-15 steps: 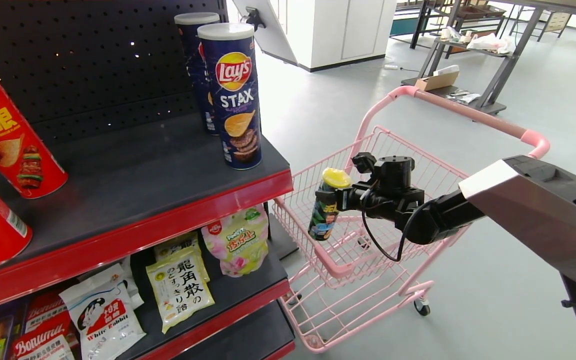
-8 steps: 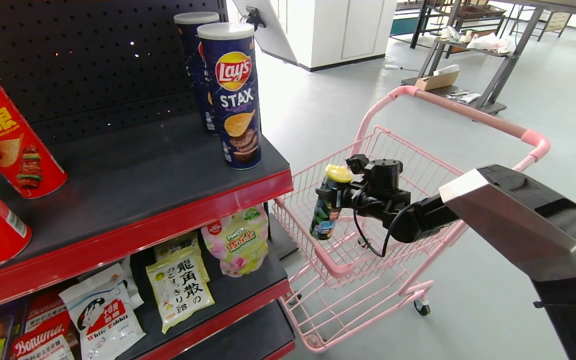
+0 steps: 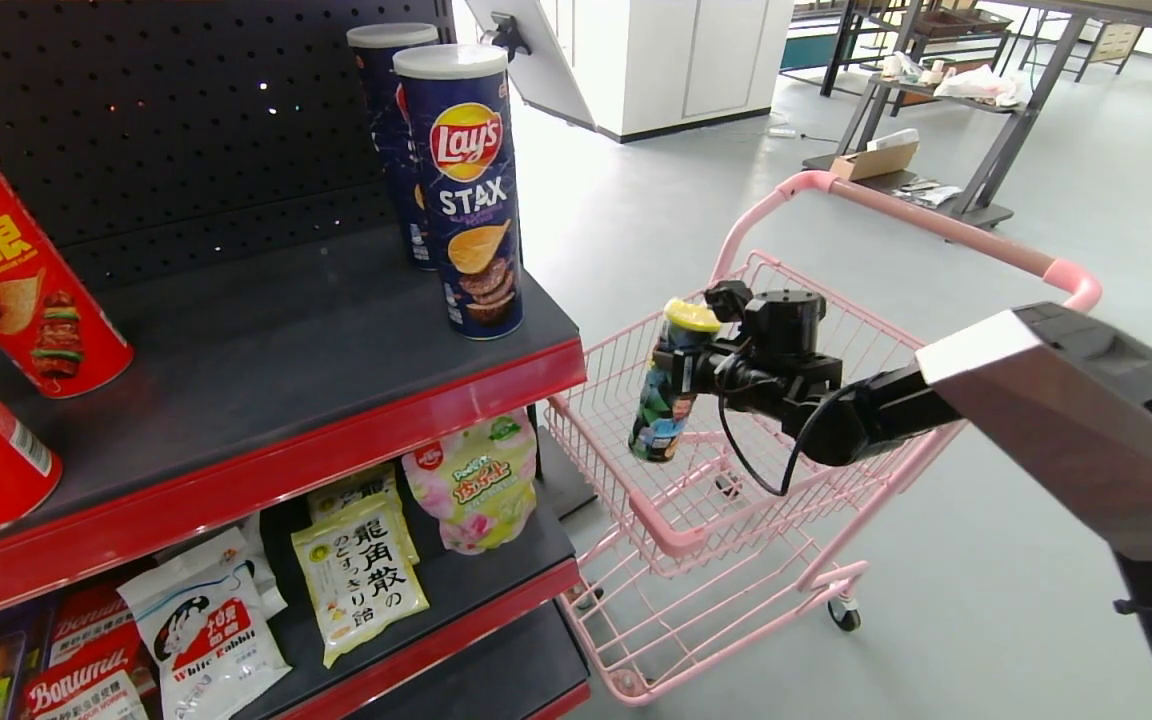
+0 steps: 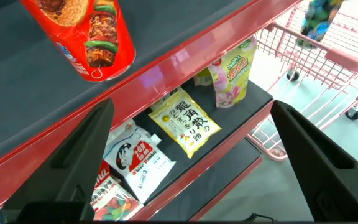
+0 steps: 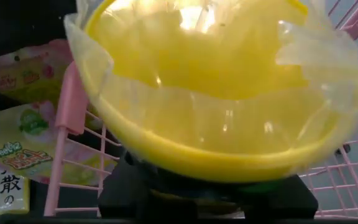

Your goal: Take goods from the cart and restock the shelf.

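Observation:
My right gripper point(image 3: 684, 378) is shut on a small multicoloured can point(image 3: 664, 412) with a yellow plastic lid point(image 3: 691, 316), holding it upright above the pink cart's point(image 3: 681, 540) front rim, just right of the shelf's red edge point(image 3: 406, 415). In the right wrist view the yellow lid point(image 5: 216, 81) sits very close, with cart wire behind it. My left gripper point(image 4: 191, 186) is open, its dark fingers point(image 4: 73, 162) spread wide in front of the shelf. From there the held can point(image 4: 319, 18) appears far off over the cart point(image 4: 337, 59).
On the top shelf board point(image 3: 266, 330) stand two blue chip tubes point(image 3: 466, 190) at the right end and red tubes point(image 3: 16, 260) at the left, with bare board between. Snack bags point(image 3: 361, 570) fill the lower shelf. Grey floor surrounds the cart.
The right arm has raised the can a little and shifted it slightly away from the shelf, still over the cart. Shelf goods have not moved.

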You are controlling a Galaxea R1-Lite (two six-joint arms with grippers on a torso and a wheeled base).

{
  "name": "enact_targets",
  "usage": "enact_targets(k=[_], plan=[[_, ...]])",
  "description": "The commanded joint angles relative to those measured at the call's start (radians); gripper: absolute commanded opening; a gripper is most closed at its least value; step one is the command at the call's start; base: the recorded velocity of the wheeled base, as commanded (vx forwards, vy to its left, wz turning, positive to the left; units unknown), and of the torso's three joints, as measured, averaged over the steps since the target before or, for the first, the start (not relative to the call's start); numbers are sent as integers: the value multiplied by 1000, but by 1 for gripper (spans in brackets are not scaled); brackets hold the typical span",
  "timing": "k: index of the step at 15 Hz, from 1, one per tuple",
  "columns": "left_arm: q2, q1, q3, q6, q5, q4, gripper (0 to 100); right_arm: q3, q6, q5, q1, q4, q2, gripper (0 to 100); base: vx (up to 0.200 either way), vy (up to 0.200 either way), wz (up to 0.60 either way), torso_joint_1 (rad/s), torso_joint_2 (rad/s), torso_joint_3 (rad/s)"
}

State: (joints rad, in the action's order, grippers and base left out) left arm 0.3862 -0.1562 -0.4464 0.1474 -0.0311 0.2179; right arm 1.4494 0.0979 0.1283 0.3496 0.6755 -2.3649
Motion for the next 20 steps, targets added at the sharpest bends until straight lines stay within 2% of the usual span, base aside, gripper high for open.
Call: enact_targets(k=[1, 4, 5, 6, 7, 8, 10, 11, 12, 13, 16, 20], plan=[[-4, 0, -2, 0, 5, 0, 100, -92, -81, -6, -4, -123, 368, 0, 0, 0, 0, 0, 0, 0], [-6, 0, -12, 1, 7, 0, 100, -288, -93, -91, 0, -238, 693, 0, 0, 0, 0, 0, 0, 0], [-3, 0, -12, 14, 8, 0, 100, -368, -95, -104, 2, -289, 793, 0, 0, 0, 0, 0, 0, 0], [3, -2, -8, 37, 23, 0, 100, -501, -104, -108, 2, -373, 969, 0, 0, 0, 0, 0, 0, 0], [5, -2, -6, 38, 37, 0, 100, -535, -109, -108, 2, -390, 1017, 0, 0, 0, 0, 0, 0, 0], [5, -2, -2, 47, 72, 0, 100, -655, -158, -114, 2, -418, 1156, 0, 0, 0, 0, 0, 0, 0], [8, -2, 6, 86, 74, 0, 100, -776, -225, -108, 0, -430, 1291, 0, 0, 0, 0, 0, 0, 0], [17, 3, 29, 110, 60, 0, 100, -805, -227, -116, -3, -485, 1336, 0, 0, 0, 0, 0, 0, 0], [19, 4, 29, 149, 48, -2, 100, -814, -225, -121, -6, -548, 1365, 0, 0, 0, 0, 0, 0, 0], [20, 4, 23, 167, 46, -2, 100, -823, -225, -110, -6, -570, 1388, 0, 0, 0, 0, 0, 0, 0], [17, 4, 12, 170, 45, -2, 100, -791, -230, -102, -3, -568, 1383, 0, 0, 0, 0, 0, 0, 0], [5, 4, 15, 176, 45, -2, 100, -756, -241, -22, 25, -562, 1316, 0, 0, 0, 0, 0, 0, 0]])
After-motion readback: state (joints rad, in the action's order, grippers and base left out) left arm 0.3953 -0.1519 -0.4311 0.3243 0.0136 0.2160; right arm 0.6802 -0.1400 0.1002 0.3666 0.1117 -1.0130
